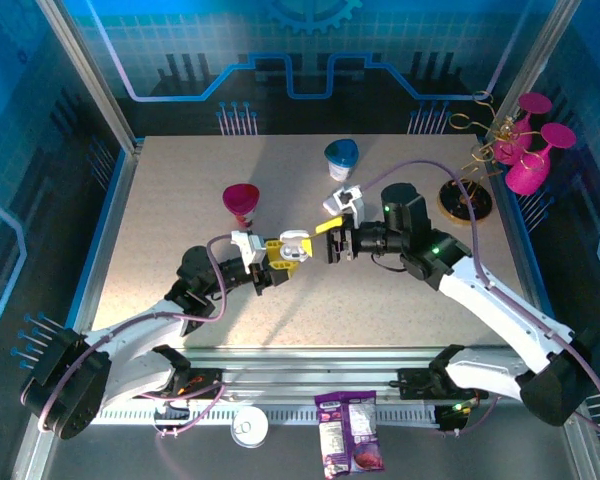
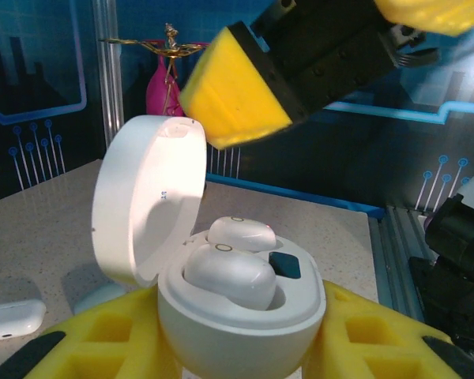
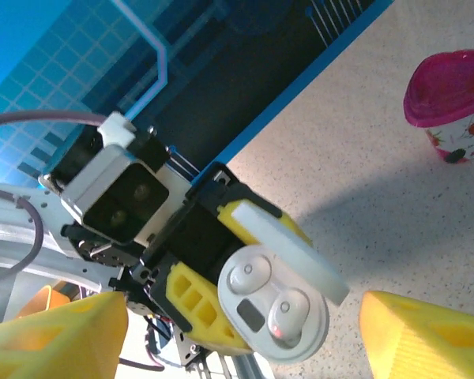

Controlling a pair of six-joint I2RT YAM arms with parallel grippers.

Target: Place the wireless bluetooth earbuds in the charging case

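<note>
Your left gripper (image 1: 283,251) had its chunky yellow fingers (image 2: 103,335) clamped on the case (image 2: 237,332), a smooth, glossy white pebble held up around mid-table. The round lid (image 2: 146,197) was flipped open and stood near upright on its hinge, plain white inside.

Both earbuds (image 3: 245,272) sat in the case's wells, side by side. They were little rounded glossy white pieces, each with a small ring mark on top, and there was a dark rectangular patch just beside them. They looked seated to me, but from the wrist views I couldn't tell if they were pushed all the way down.

Your right gripper (image 1: 331,240) hung just beside the open case with its jaws spread wide and nothing between them. Its fingers (image 3: 55,339) were wedge-shaped yellow blocks, matte on the face, with a hollow grid on the side.

The table (image 1: 160,230) was speckled beige. A second case (image 2: 12,318), small, white and rounded, lay flat on it, well apart. A magenta cup (image 1: 241,203) stood behind your left gripper.
</note>
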